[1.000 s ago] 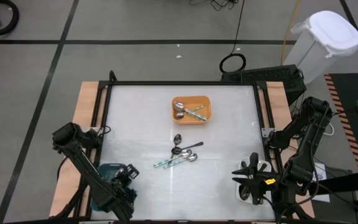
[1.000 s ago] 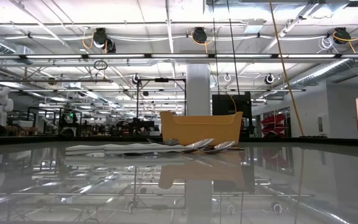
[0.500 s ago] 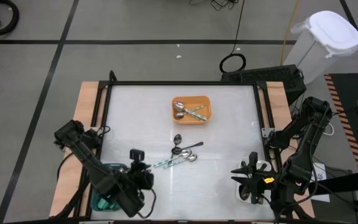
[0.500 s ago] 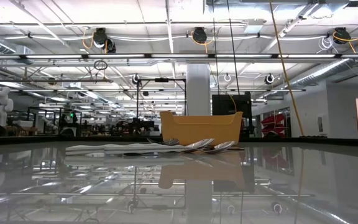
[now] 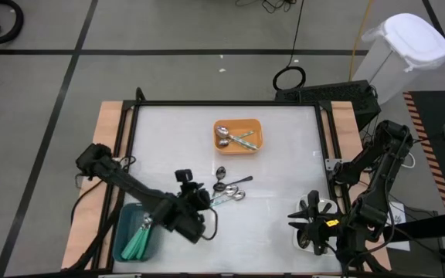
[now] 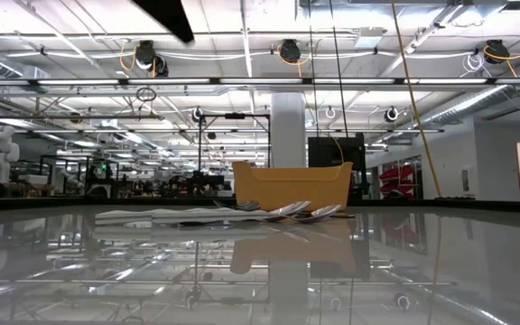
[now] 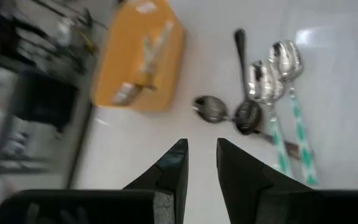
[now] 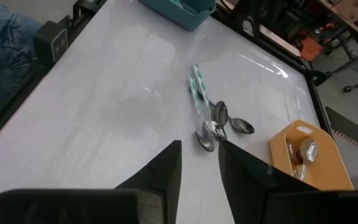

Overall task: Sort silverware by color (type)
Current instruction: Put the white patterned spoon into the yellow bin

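- High view: the left gripper (image 5: pixel 194 197) is seen above the table (image 5: pixel 284 162), just at 9 o'clock of the loose spoons (image 5: pixel 229 188) near table centre. An orange tray (image 5: pixel 255 139) at 12 o'clock of that pile holds more spoons; a teal tray (image 5: pixel 122 232) at 8 o'clock holds teal-handled spoons (image 5: pixel 139 241). The right gripper (image 5: pixel 309 218) is parked over a white tray (image 5: pixel 323 205) at 4 o'clock.
- Low view: the spoons (image 6: pixel 242 213) are seen lying flat before the orange tray (image 6: pixel 292 185).
- Left wrist view: the fingers (image 7: pixel 169 171) are held a narrow gap apart, nothing between them; two teal-handled and some black spoons (image 7: pixel 244 115) lie ahead.
- Right wrist view: the fingers (image 8: pixel 166 168) are slightly parted, empty.
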Robot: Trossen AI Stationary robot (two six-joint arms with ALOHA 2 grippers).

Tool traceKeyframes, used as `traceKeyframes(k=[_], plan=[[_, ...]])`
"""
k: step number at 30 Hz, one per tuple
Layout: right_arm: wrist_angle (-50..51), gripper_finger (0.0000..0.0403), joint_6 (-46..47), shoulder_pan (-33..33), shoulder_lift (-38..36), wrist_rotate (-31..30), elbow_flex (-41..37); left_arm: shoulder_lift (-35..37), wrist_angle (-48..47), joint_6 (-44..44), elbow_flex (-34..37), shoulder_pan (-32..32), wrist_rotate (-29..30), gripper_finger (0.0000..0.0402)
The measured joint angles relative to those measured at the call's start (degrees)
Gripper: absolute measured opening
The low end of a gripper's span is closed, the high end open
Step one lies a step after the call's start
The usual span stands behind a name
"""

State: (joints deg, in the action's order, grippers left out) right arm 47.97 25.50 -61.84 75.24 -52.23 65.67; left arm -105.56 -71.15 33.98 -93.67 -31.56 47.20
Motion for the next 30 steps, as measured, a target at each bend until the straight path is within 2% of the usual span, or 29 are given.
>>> traceKeyframes(k=[7,11,16,20,24,30], plan=[[0.0,0.01,-0.1,0.0,0.0,0.0,0.0,0.0,15.4,4.2,9.9,3.5,-12.0,0.0086],[0.0,0.01,-0.6,0.0,0.0,-0.1,0.0,0.0,23.7,5.5,13.9,5.1,-11.4,0.0086],[0.0,0.01,-0.1,0.0,0.0,-0.1,0.0,0.0,24.9,8.0,16.8,8.1,-13.5,0.0086],[0.0,0.01,-0.1,0.0,0.0,-0.1,0.0,0.0,25.2,9.3,19.3,9.8,-18.9,0.0086],[0.0,0.01,-0.1,0.0,0.0,0.0,0.0,-0.1,32.6,9.1,23.8,10.4,-25.4,0.0086],[0.0,0.01,-0.1,0.0,0.0,0.0,0.0,-0.2,34.5,8.7,25.3,10.0,-25.5,0.0086]])
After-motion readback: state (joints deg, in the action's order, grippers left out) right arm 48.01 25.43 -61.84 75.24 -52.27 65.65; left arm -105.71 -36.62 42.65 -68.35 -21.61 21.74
